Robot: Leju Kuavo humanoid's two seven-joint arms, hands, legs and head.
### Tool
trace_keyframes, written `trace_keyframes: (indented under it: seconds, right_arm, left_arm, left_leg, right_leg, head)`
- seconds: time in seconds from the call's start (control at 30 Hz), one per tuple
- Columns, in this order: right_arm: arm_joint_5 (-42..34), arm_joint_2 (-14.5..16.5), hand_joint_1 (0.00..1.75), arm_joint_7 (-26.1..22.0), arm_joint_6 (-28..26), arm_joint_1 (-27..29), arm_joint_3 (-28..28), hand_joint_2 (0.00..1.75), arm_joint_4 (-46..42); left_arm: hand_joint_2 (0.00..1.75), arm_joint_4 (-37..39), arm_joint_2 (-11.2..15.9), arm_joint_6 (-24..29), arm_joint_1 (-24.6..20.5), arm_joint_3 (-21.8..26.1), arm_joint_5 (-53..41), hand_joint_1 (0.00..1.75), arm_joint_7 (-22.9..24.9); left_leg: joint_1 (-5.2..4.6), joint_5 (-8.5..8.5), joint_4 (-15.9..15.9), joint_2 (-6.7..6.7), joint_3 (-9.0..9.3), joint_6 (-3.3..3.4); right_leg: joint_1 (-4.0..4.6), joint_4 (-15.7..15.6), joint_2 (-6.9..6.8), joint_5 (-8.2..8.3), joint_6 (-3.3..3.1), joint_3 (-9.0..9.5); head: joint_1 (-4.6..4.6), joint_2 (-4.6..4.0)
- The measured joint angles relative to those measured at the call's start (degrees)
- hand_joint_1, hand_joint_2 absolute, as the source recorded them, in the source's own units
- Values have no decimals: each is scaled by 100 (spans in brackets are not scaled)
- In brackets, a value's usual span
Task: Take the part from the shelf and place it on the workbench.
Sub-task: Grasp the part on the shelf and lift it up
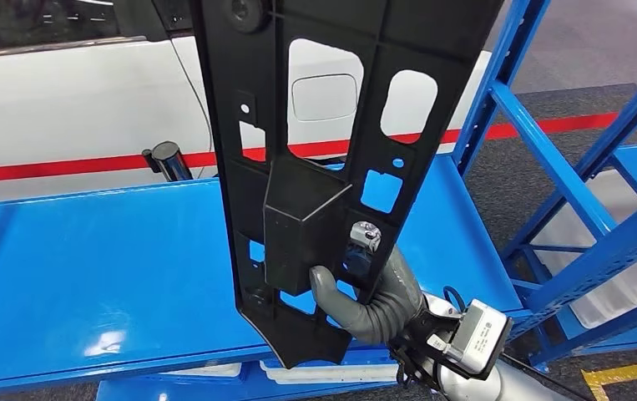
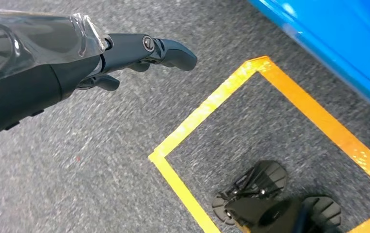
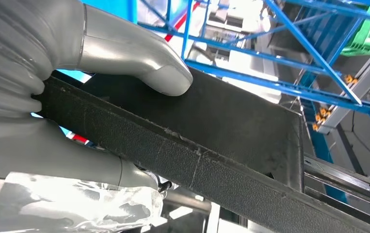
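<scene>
The right hand (image 1: pixel 373 296) has its grey fingers (image 3: pixel 139 65) clamped around the lower part of a long black plastic panel with cut-out holes (image 1: pixel 315 125), held upright above a bright blue metal shelf (image 1: pixel 106 267). The left hand (image 2: pixel 139 51) hangs over grey carpet, dark fingers loosely apart, holding nothing. To carry well, I judge the panel should stay upright and clear of the blue shelf uprights (image 1: pixel 548 142) while turning toward the table
</scene>
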Motion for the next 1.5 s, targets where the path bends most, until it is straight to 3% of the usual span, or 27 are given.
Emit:
trace_keyframes:
  seconds: [0.07,0.17,0.23,0.3,0.33,0.37,0.4,0.47,0.53,0.63,0.7,0.77,0.83,0.87,0.9,0.93,1.0,1.03,1.07,1.13,1.2,1.27,1.33,1.37,1.4,1.43,1.5]
  right_arm:
    - [3,-3,175,-5,-21,1,-2,175,-7]
    - [32,-14,175,-24,-48,6,-15,175,-29]
    - [51,-21,175,-36,-59,-2,-33,175,-44]
    - [57,-22,175,-39,-69,-3,-45,175,-46]
    - [62,-22,175,-39,-73,2,-48,175,-46]
    - [68,-22,175,-39,-75,6,-48,175,-46]
    - [79,-22,175,-39,-76,8,-49,175,-46]
    - [96,-28,175,-39,-77,7,-54,175,-46]
    - [104,-34,175,-39,-77,4,-63,175,-50]
    - [110,-41,175,-41,-78,9,-78,175,-60]
    - [111,-43,175,-40,-79,11,-82,175,-60]
    - [113,-44,175,-41,-79,8,-84,175,-60]
    - [113,-45,175,-42,-79,13,-85,175,-60]
    - [113,-46,175,-42,-79,16,-85,175,-60]
    - [113,-46,175,-42,-79,18,-85,175,-60]
    - [113,-46,175,-42,-79,18,-85,175,-60]
    - [115,-46,175,-43,-79,17,-87,175,-63]
    - [117,-46,175,-44,-83,15,-89,175,-67]
    - [119,-46,175,-45,-86,13,-90,175,-70]
    - [121,-47,175,-48,-94,16,-90,175,-73]
    - [127,-51,175,-49,-97,20,-95,175,-73]
    - [138,-56,175,-50,-100,22,-99,175,-73]
    - [145,-57,175,-50,-102,33,-100,175,-73]
    - [145,-57,175,-50,-103,41,-100,175,-73]
    - [144,-57,175,-49,-103,47,-100,175,-73]
    - [143,-57,175,-49,-103,49,-100,175,-73]
    - [139,-60,175,-47,-104,49,-101,175,-73]
  left_arm:
    - [175,1,2,-2,-26,18,0,0,6]
    - [175,2,-7,-1,-43,40,-2,0,11]
    - [175,3,-11,-2,-44,54,-2,0,11]
    - [175,4,-11,-8,-26,60,-2,0,10]
    - [175,4,-12,-11,-14,62,-2,0,10]
    - [175,5,-13,-13,-2,64,-2,0,10]
    - [175,5,-14,-14,3,66,-2,0,10]
    - [175,5,-14,-14,0,69,-2,0,9]
    - [175,5,-14,-14,-7,71,-2,0,9]
    - [175,5,-13,-15,-3,74,-2,0,9]
    - [175,5,-12,-15,1,78,-2,0,9]
    - [175,5,-13,-16,2,81,-2,0,9]
    - [175,5,-13,-18,5,86,-2,0,9]
    - [175,5,-13,-20,6,87,-2,0,9]
    - [175,5,-13,-22,8,89,-2,0,9]
    - [175,5,-13,-24,9,91,-2,0,9]
    - [175,5,-13,-25,3,94,-2,0,9]
    - [175,5,-12,-25,-8,95,-2,0,9]
    - [175,5,-12,-25,-18,96,-3,0,9]
    - [175,5,-15,-26,-19,97,-4,0,9]
    - [175,7,-25,-31,1,98,-4,0,9]
    - [175,8,-33,-35,1,99,-4,0,9]
    - [175,8,-33,-36,-4,99,-5,0,9]
    - [175,8,-33,-38,0,99,-6,0,9]
    - [175,9,-33,-40,4,99,-6,0,9]
    - [175,9,-33,-43,8,99,-6,0,9]
    - [175,10,-32,-46,7,100,-7,0,9]
  left_leg:
    - [-47,52,-281,-35,112,69]
    - [-24,174,-386,11,120,81]
    - [22,274,-473,61,112,91]
    - [18,315,-477,115,63,97]
    - [18,328,-474,145,40,89]
    - [21,342,-469,174,16,81]
    - [26,355,-461,195,-5,69]
    - [37,369,-426,218,-30,42]
    - [18,368,-372,225,-63,-6]
    - [9,395,-337,227,-112,-90]
    - [29,260,-160,218,-200,-150]
    - [55,-161,484,206,-463,-223]
    - [71,-638,1430,206,-837,-273]
    - [73,-768,1775,206,-971,-283]
    - [72,-755,1847,205,-978,-275]
    - [67,-613,1618,202,-835,-250]
    - [44,-158,545,179,-245,-147]
    - [32,-15,63,166,9,-101]
    - [21,53,-230,155,149,-67]
    - [14,74,-363,152,178,-36]
    - [35,139,-396,168,158,3]
    - [45,204,-426,187,125,52]
    - [21,238,-418,195,69,86]
    - [12,251,-412,201,45,90]
    - [8,263,-398,205,20,88]
    - [9,270,-374,207,-4,83]
    - [7,264,-295,204,-58,58]
  right_leg:
    - [-29,-11,43,35,52,-22]
    - [-33,16,-13,7,147,-70]
    - [-18,439,-202,-321,185,-251]
    - [-33,1242,-346,-780,223,-560]
    - [-42,1558,-369,-911,242,-667]
    - [-51,1676,-383,-935,260,-674]
    - [-59,1548,-394,-853,274,-559]
    - [-79,675,-442,-516,292,-5]
    - [-79,-18,-471,-323,255,396]
    - [-59,-117,-459,-282,148,396]
    - [-71,-119,-458,-234,75,353]
    - [-80,-121,-458,-184,22,295]
    - [-75,-119,-454,-138,5,223]
    - [-72,-118,-450,-116,6,187]
    - [-69,-117,-443,-96,11,159]
    - [-65,-117,-434,-80,19,141]
    - [-49,-115,-412,-57,42,133]
    - [-36,-110,-405,-45,60,122]
    - [-28,-106,-401,-28,85,104]
    - [-26,-104,-398,14,149,62]
    - [-35,-16,-403,-60,201,8]
    - [-47,509,-412,-436,229,-209]
    - [-55,1351,-417,-887,250,-535]
    - [-56,1622,-418,-988,259,-620]
    - [-57,1679,-420,-977,268,-598]
    - [-60,1477,-424,-855,272,-446]
    - [-66,621,-443,-531,272,74]
  head:
    - [0,1]
    - [2,1]
    - [20,1]
    - [36,1]
    - [38,1]
    - [38,1]
    - [38,1]
    - [38,1]
    - [36,1]
    - [31,1]
    - [28,1]
    - [24,1]
    - [23,1]
    - [23,1]
    - [23,1]
    - [23,1]
    - [23,1]
    - [25,1]
    - [27,1]
    - [29,1]
    - [34,1]
    - [49,1]
    - [60,1]
    - [62,1]
    - [62,1]
    - [62,1]
    - [62,1]
